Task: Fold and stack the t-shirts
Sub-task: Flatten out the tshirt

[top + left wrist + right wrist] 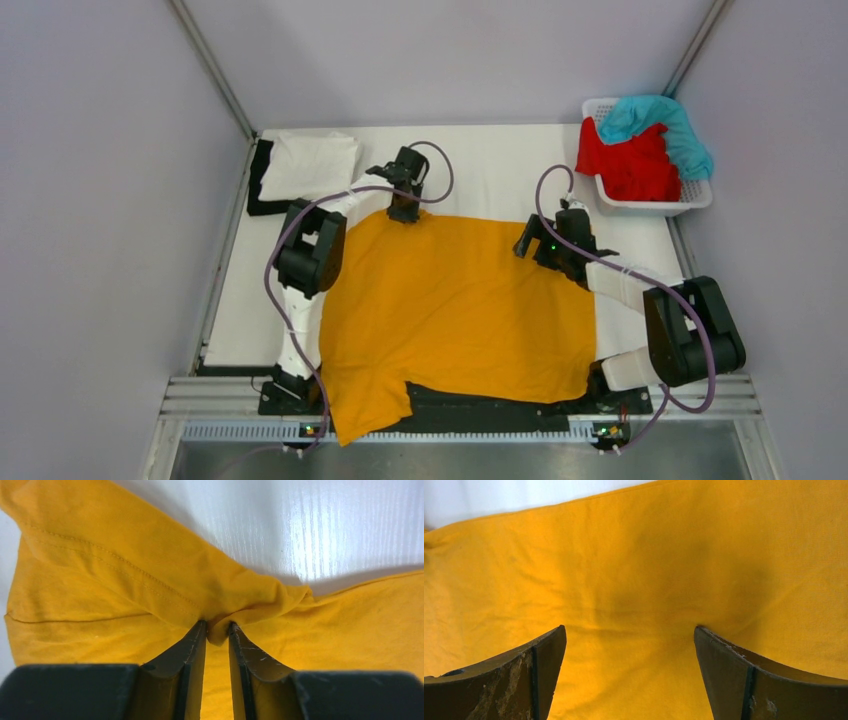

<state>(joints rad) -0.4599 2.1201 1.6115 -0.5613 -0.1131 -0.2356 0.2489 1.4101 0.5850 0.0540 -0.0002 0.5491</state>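
My left gripper [216, 629] clenched the far hem of the mustard-orange t-shirt [460, 300], which lay spread across the table [490, 160] and draped off its near edge. My right gripper [630, 632] hung with jaws wide apart over the shirt's far-right part. I judged the first fold was only starting, and the right needed to pinch that hem next.

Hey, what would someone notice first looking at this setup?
The big mustard-orange t-shirt spread across the middle of the table, with the left gripper pinching a fold at its far edge and the right gripper open over the cloth. Next, a red shirt and a teal shirt heaped in the white basket at the far right corner.
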